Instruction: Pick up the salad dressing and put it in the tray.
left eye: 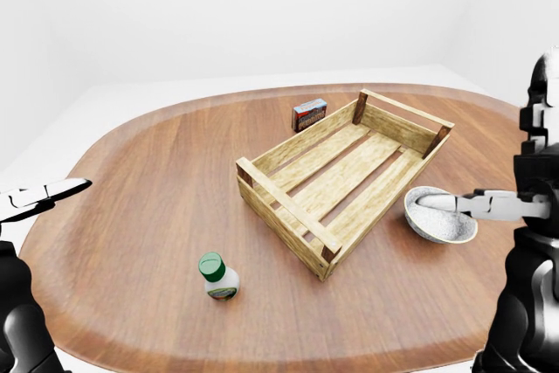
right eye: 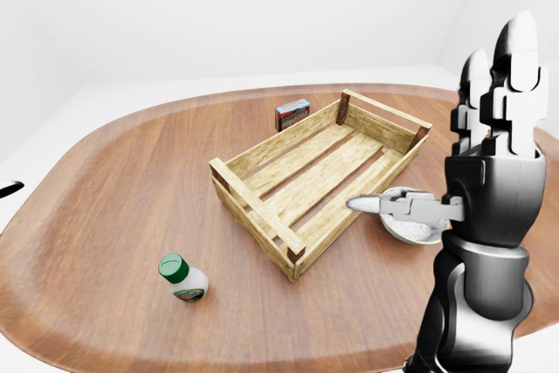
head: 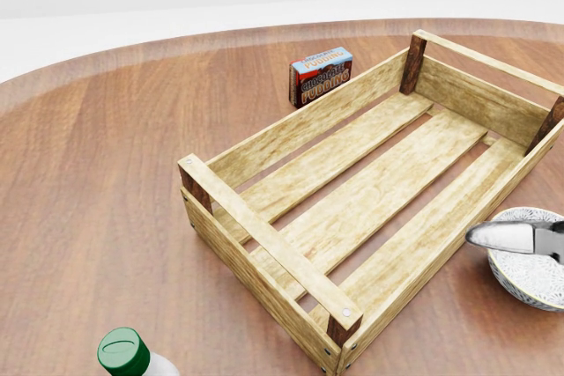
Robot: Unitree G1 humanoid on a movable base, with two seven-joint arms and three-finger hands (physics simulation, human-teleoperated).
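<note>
In the left-eye view, the salad dressing (left eye: pixel 217 275) is standing upright on the wooden tabletop (left eye: pixel 148 181), green cap up, near the view's bottom and just left of the tray's (left eye: pixel 278 220) near corner, not touching it. The slatted wooden tray is lying slantwise across the middle with nothing in it. A pudding box (left eye: pixel 309 114) is sitting just beyond the tray's upper left side, and a patterned bowl (left eye: pixel 445 226) is resting beside the tray's right side. The left robot hand (left eye: pixel 39 197) is showing at the left edge, well apart from the bottle; I cannot tell whether its fingers are spread.

In the head view, one pale fingertip (head: pixel 495 236) is reaching in from the right over the bowl's rim.

In the right-eye view, the right robot hand (right eye: pixel 489 141) is standing raised with fingers spread, holding nothing.
</note>
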